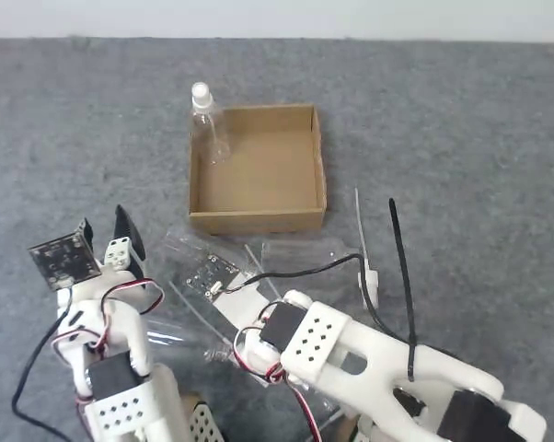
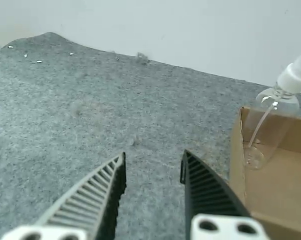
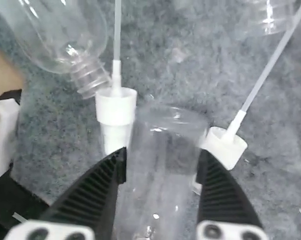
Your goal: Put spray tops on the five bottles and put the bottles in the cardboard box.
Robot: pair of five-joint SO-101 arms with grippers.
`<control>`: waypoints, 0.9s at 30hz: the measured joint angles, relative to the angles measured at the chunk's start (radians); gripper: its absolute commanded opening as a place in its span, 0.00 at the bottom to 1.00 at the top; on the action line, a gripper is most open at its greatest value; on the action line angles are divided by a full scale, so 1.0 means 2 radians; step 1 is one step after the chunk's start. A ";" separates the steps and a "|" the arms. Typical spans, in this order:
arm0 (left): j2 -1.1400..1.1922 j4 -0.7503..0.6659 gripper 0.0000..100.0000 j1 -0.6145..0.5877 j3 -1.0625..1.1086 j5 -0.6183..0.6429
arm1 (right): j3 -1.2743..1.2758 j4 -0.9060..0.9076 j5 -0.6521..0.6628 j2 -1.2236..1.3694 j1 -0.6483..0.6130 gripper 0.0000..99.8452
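Over the high view now: the cardboard box [image 1: 257,221] is sitting upper centre on the grey mat [image 1: 461,138]. A capped bottle [image 1: 206,124] is leaning in its upper-left corner, white top poking over the rim. Just below the box, clear bottles [image 1: 300,258] are lying on the mat. A loose spray top [image 1: 369,282] is resting right of centre, its tube pointing up the frame. The left gripper [image 1: 107,230] is hanging at lower left, well apart from the bottles. The right arm [image 1: 351,350] is stretching in from lower right over the lying bottles.

On to the left wrist view: the left gripper [image 2: 153,175] is holding its jaws apart over bare mat, gripping nothing. The box [image 2: 236,150] is sitting beyond one finger, with the capped bottle [image 2: 270,120] leaning inside.

And the right wrist view: the right gripper [image 3: 161,154] is closing on a clear bottle [image 3: 165,130], a finger on each side. One spray top [image 3: 115,107] is lying just beside one finger, and a second spray top [image 3: 223,145] beside the other. Another open-necked bottle [image 3: 60,35] is lying beyond them.
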 measured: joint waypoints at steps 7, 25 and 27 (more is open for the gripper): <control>0.000 0.000 0.17 0.000 0.000 0.000 | 0.000 0.000 0.000 -0.002 0.009 0.03; 0.000 0.000 0.17 0.000 0.000 0.000 | -0.103 0.105 0.000 -0.002 0.196 0.03; 0.000 0.000 0.17 0.000 0.000 0.000 | -0.115 0.113 0.000 -0.002 0.218 0.03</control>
